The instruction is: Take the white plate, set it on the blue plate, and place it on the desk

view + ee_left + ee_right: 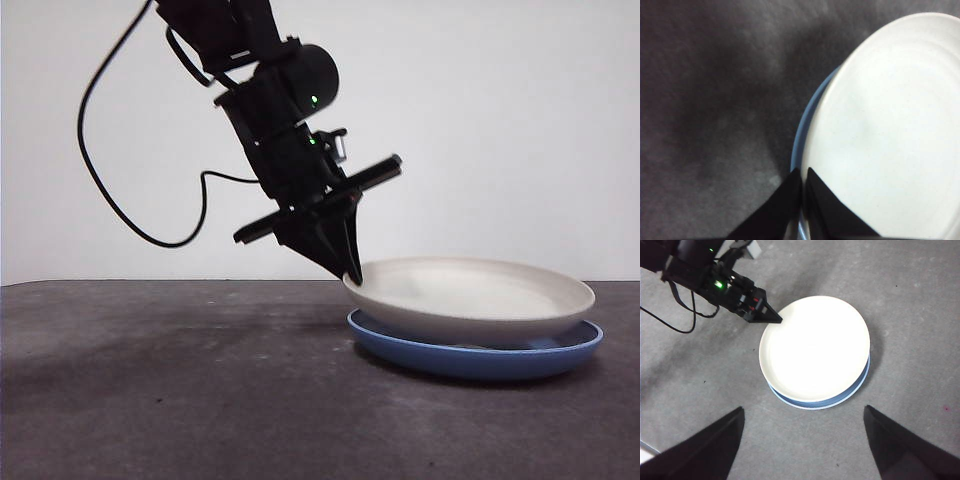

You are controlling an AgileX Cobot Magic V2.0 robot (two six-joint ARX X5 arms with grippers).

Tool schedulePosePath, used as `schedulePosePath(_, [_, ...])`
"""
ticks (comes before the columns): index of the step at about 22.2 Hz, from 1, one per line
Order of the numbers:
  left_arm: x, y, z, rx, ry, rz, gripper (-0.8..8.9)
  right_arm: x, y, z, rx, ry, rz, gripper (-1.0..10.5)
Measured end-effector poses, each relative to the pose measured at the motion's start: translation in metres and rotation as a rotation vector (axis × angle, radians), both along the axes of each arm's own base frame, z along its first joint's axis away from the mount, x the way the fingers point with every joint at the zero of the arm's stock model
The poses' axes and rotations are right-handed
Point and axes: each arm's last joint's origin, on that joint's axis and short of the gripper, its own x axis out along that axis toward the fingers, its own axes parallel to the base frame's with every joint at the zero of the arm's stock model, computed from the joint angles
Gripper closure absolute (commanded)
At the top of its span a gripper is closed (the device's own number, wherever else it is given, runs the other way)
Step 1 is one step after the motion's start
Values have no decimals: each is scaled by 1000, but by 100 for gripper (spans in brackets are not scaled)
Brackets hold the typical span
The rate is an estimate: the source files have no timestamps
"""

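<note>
Two plates were nearly stacked on the tabletop (pixel 180 390): the white plate (pixel 470 297) was held just above the blue plate (pixel 480 355), shifted slightly off-centre. The left tool (pixel 352 272) pinched the white plate's rim at about 10 o'clock in the right wrist view, probably for setting down or lifting. The right tool (pixel 802 440) hovered high above, spread wide, empty.

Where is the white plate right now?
In the front view, right of centre, the white plate is held just above the blue plate on the desk, its left rim pinched by the left claw.
</note>
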Motion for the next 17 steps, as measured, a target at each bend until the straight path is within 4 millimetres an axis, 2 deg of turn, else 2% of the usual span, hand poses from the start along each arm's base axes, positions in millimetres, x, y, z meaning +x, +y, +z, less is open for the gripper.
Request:
schedulePosePath(8, [-1,-3,-9,41,3,8,795,0,0,0,0,0,0,566])
schedulePosePath(12, [-5,-10,-9,41,0,-13,586,0,0,0,0,0,0,566])
schedulePosePath(13, [-7,-13,-9,41,0,-22,558,0,0,0,0,0,0,566])
schedulePosePath(17, [-10,-16,-7,49,1,-41,558,0,0,0,0,1,0,566])
